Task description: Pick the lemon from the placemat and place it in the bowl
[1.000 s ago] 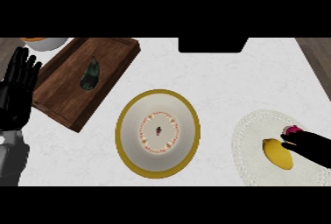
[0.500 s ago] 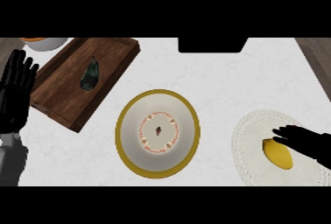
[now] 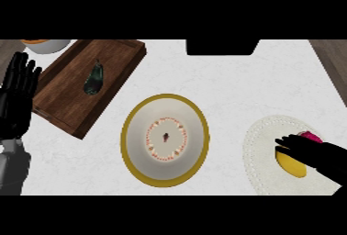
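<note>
Compared with half a second back, the right hand point(image 3: 318, 155) has slid further over the oval yellow lemon point(image 3: 291, 165); more of the fruit is now covered, only its 7 o'clock flank showing below the fingers. Reading: this is the closing-in phase of the grasp, lift not yet begun. The lemon sits on the pale round lace-edged placemat point(image 3: 261, 156), at the 4 o'clock region of the white marbled counter point(image 3: 230, 82), with a small magenta object point(image 3: 311, 136) just beside it at its 1 o'clock, partly hidden by the hand. Right hand pose: forearm enters from the lower right, fingers extended toward 9 o'clock and draped across the top of the lemon; they look spread, not wrapped, so I log the hand as not yet clasping the fruit. Whether the thumb touches the lemon cannot be told. Target: the white bowl with a mustard-yellow rim point(image 3: 165, 138) stands at counter centre, at 9 o'clock from the placemat, well apart from it, nothing in it but a printed pattern. Left hand point(image 3: 17, 94) rests flat-fingered at the 9 o'clock edge, fingers up, beside the dark wooden tray point(image 3: 64, 101) holding a dark green vegetable point(image 3: 93, 79).
</note>
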Tool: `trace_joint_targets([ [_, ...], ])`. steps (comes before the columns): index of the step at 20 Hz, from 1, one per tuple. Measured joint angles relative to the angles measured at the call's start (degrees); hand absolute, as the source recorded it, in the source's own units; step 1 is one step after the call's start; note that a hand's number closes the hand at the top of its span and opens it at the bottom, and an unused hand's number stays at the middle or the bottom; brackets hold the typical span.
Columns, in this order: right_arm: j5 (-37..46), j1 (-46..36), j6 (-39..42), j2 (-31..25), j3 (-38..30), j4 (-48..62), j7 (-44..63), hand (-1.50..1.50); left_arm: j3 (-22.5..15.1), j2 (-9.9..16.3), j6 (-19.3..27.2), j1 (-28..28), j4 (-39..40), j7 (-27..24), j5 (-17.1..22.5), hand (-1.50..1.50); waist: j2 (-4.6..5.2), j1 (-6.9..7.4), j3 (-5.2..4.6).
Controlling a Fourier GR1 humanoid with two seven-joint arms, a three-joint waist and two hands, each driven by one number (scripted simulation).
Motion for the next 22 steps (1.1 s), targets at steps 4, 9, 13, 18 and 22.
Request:
trace_joint_targets([
  [4, 2.8, -1.2, -0.7, 2.0, 0.4, 2.7, -0.4, -1.50, 0.6, -0.2, -0.7, 0.1, 0.4, -0.6, -0.5, 0.00, 0.01, 0.04, 0.00],
  [9, 5.4, -4.6, 0.2, 3.8, 0.3, 6.5, 0.5, -1.50, 1.0, -0.5, -1.5, 0.4, 0.0, -0.3, -0.6, 0.00, 0.02, 0.15, 0.00],
  [13, 7.7, -5.8, -1.8, 5.7, 0.1, 10.9, 0.6, -1.50, 1.3, -0.9, -1.6, 0.2, 0.5, -0.8, -1.2, 0.00, 0.03, 0.12, 0.00],
  [18, 9.8, -7.8, -4.5, 7.2, 0.0, 14.3, -1.2, 1.50, 1.5, -0.9, -1.5, -1.1, -0.3, 1.5, -1.4, 0.00, -0.02, 0.10, -0.11],
  [22, 9.5, -8.6, -7.8, 8.0, -1.3, 16.2, -4.1, 1.50, 1.9, -0.7, -1.6, -0.8, -1.7, 2.4, -1.4, 0.00, -0.12, 0.08, -0.33],
])
